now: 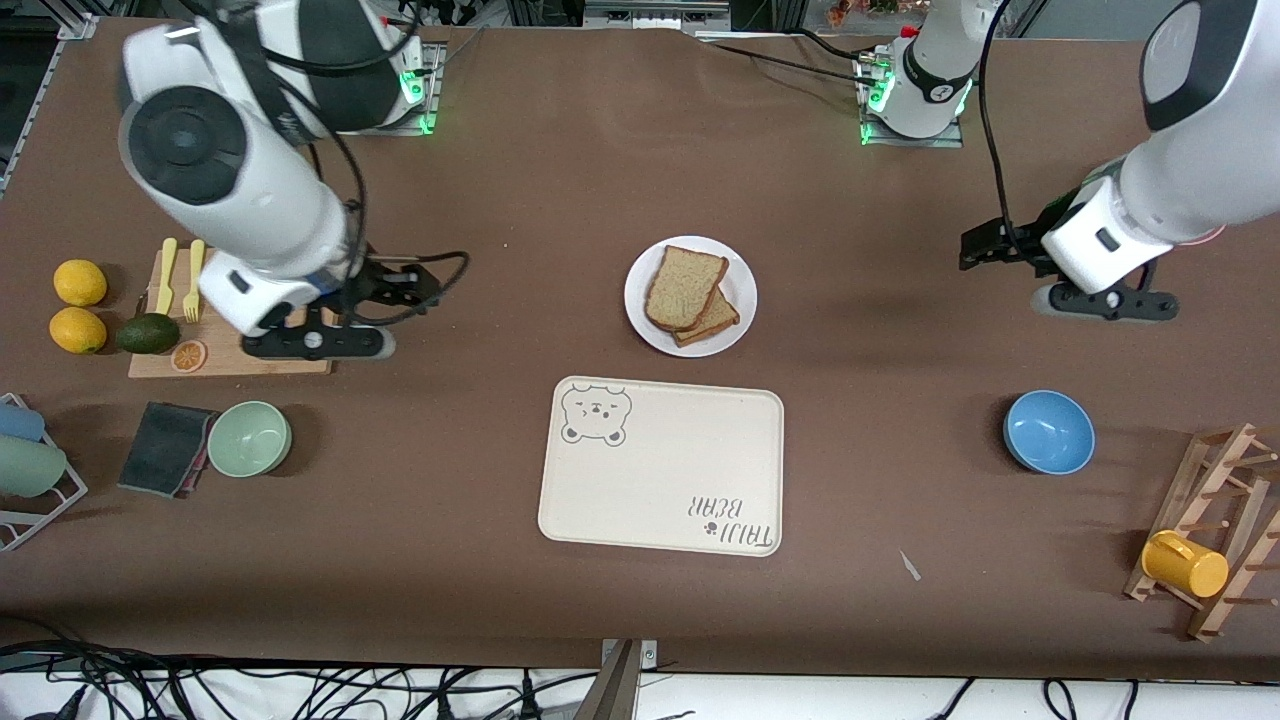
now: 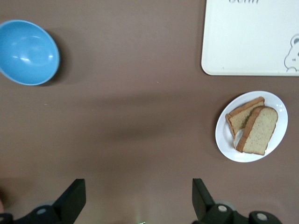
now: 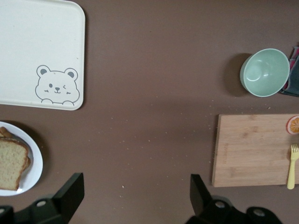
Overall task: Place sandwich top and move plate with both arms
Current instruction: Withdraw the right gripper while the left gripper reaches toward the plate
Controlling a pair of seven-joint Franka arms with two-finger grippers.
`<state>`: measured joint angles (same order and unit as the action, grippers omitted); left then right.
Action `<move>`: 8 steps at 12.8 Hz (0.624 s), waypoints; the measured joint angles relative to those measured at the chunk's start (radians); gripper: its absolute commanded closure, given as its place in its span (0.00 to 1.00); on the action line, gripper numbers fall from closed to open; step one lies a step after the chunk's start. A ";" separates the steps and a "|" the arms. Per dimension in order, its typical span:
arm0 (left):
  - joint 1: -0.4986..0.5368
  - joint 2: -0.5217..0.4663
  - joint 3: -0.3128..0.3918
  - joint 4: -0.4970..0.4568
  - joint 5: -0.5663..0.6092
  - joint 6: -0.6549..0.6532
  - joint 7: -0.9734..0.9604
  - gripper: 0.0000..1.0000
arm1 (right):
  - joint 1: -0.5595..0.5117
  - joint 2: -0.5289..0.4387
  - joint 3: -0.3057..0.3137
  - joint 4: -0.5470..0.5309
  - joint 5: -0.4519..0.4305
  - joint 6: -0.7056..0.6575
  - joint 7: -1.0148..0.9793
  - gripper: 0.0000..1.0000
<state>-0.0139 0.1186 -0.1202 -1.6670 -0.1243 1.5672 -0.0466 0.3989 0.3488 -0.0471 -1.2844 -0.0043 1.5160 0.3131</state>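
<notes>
The white plate [image 1: 741, 284] sits mid-table, farther from the front camera than the tray. On it the light tan sandwich top [image 1: 683, 285] lies partly over a smaller, darker slice [image 1: 715, 322], offset from it. My left gripper [image 1: 1100, 303] hangs open and empty over bare table toward the left arm's end. In the left wrist view [image 2: 138, 200] the plate [image 2: 224, 145] and sandwich top [image 2: 259, 131] lie well off from it. My right gripper [image 1: 315, 343] hangs open and empty over the edge of the cutting board. In the right wrist view [image 3: 134, 196] the plate [image 3: 35, 169] and bread [image 3: 11, 163] sit at the picture's edge.
A cream bear-printed tray [image 1: 660, 470] lies nearer the front camera than the plate. A blue bowl [image 1: 1048, 432] and a wooden rack [image 1: 1225, 500] with a yellow mug [image 1: 1185, 563] stand toward the left arm's end. A cutting board [image 1: 230, 362], lemons [image 1: 80, 282], avocado [image 1: 147, 333], green bowl [image 1: 249, 438] and cloth [image 1: 165, 447] stand toward the right arm's end.
</notes>
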 measured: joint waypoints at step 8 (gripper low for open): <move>-0.040 0.292 -0.002 0.003 -0.301 0.129 0.064 0.00 | -0.248 -0.178 0.020 -0.200 0.026 0.031 -0.233 0.00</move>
<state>-0.0543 0.4102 -0.1220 -1.6640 -0.4250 1.6959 0.0169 0.1512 0.1708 -0.0268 -1.4848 0.0216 1.5473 0.0804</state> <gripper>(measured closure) 0.000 0.000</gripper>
